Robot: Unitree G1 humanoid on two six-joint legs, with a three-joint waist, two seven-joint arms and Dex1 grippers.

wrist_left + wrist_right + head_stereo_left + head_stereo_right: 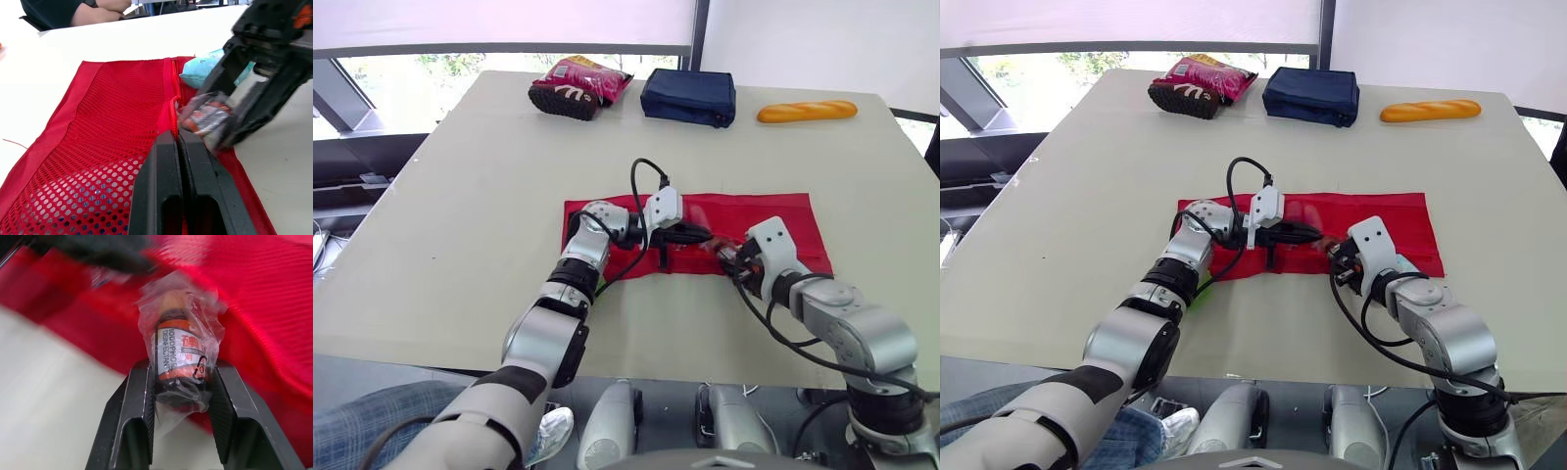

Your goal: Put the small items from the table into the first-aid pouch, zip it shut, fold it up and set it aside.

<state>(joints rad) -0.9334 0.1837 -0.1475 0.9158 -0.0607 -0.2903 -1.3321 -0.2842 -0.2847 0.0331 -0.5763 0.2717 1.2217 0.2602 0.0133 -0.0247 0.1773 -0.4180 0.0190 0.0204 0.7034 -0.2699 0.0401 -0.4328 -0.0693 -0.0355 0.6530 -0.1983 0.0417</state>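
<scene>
Beige table (460, 196) by a window is carrying everything. One red first-aid pouch (773, 220) is lying unfolded flat mid-table, mesh pockets facing up.

Left gripper (176, 139) is sitting on the pouch with its fingers pressed together, pinching the raised edge of a mesh pocket right at the zip line.

Right gripper (181, 369) is hovering at the pouch's near edge, tips almost meeting the left gripper's. It's clamping one small bottle (178, 352) wrapped in clear plastic. The orange-and-white label is reading "IODOPHOR DISINFECTANT", plus a Chinese character I can't make out.

One light blue packet (203, 68) is lying at the pouch's edge by the zip line, just behind the right gripper; no text readable on it.

Far edge of the table is holding four things, well apart from the pouch: one pink snack bag (579, 86) (print too small to read), one dark brown, ridged item with white marks against it, one navy zip bag (689, 96), one baguette (806, 112).

A person's bare limbs are showing beyond the table's edge in the left wrist view.
</scene>
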